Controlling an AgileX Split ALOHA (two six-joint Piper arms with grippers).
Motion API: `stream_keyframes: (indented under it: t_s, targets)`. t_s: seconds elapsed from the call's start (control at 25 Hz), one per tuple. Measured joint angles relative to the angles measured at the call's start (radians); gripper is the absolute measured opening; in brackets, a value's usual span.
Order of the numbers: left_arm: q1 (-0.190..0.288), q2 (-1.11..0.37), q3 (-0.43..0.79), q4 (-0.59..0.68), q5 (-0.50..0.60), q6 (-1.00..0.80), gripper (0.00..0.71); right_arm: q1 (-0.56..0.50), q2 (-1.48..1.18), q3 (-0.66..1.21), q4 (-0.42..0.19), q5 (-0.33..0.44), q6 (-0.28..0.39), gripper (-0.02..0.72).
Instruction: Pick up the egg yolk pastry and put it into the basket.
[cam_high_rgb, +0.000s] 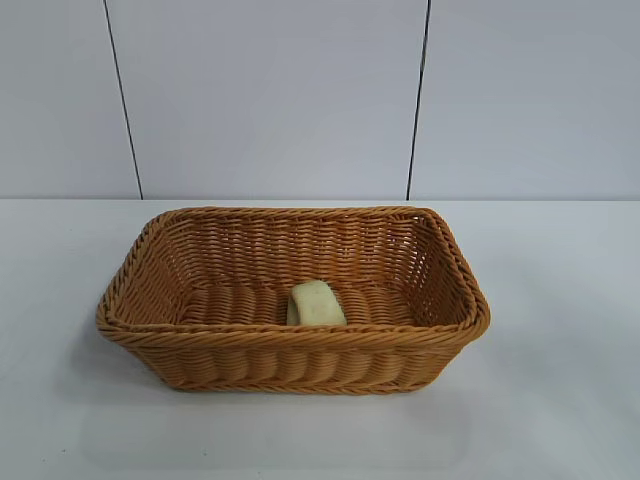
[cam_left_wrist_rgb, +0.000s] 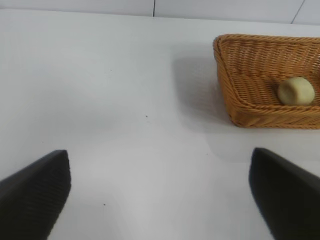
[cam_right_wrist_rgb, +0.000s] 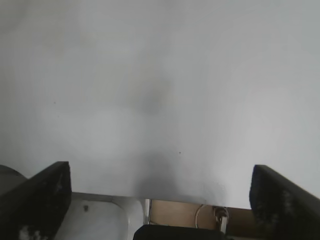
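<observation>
Left gripper (cam_left_wrist_rgb: 160, 192) over bare white table (cam_left_wrist_rgb: 125, 100), fingers (cam_left_wrist_rgb: 35, 192) spread wide, nothing between them. Basket (cam_left_wrist_rgb: 240, 80) sits on the table well apart from the gripper, its whole rim visible. Pastry (cam_left_wrist_rgb: 295, 91) lies inside the basket, against the near wall.
</observation>
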Motion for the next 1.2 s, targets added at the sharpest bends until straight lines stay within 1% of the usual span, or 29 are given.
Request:
stream_keyframes:
  t_s: [0.4,0.68,0.96,1.2]
  targets:
    - [0.000,0.000,0.000,0.000,0.000,0.000,0.695,-0.001,-0.368,0.011,0.000,-0.005,-0.003,0.695]
    - [0.000,0.000,0.000,0.000,0.000,0.000,0.695,-0.075,-0.583,0.013,0.004,-0.004,-0.004,0.695]
    - [0.000,0.000,0.000,0.000,0.000,0.000,0.695,-0.076,-0.805,0.013,0.004,-0.004,-0.004,0.695]
    - [0.000,0.000,0.000,0.000,0.000,0.000,0.695,-0.076,-0.859,0.013,0.008,-0.003,-0.004,0.695]
